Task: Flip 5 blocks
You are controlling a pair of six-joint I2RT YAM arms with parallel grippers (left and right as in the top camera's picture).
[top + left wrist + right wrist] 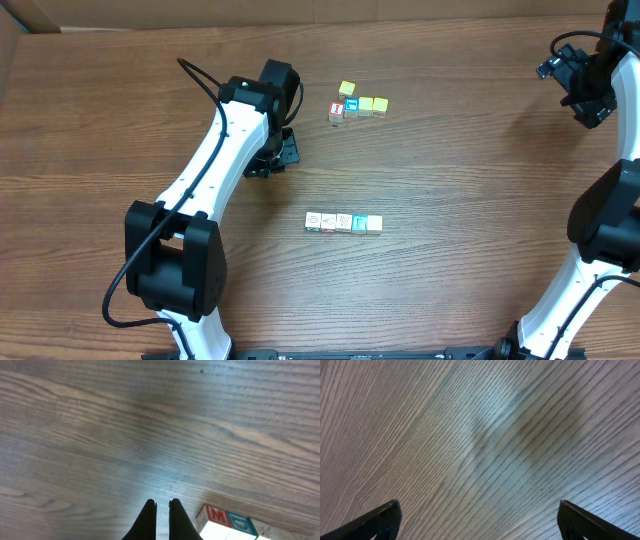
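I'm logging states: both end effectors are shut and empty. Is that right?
Not quite. The right end effector is open, its fingers wide apart in the right wrist view. The left end effector is shut, and both are empty.

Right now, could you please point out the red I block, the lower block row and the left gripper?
red I block (337, 109): overhead view, top face
lower block row (343, 222): overhead view, middle block
left gripper (162, 503): left wrist view, between fingertips
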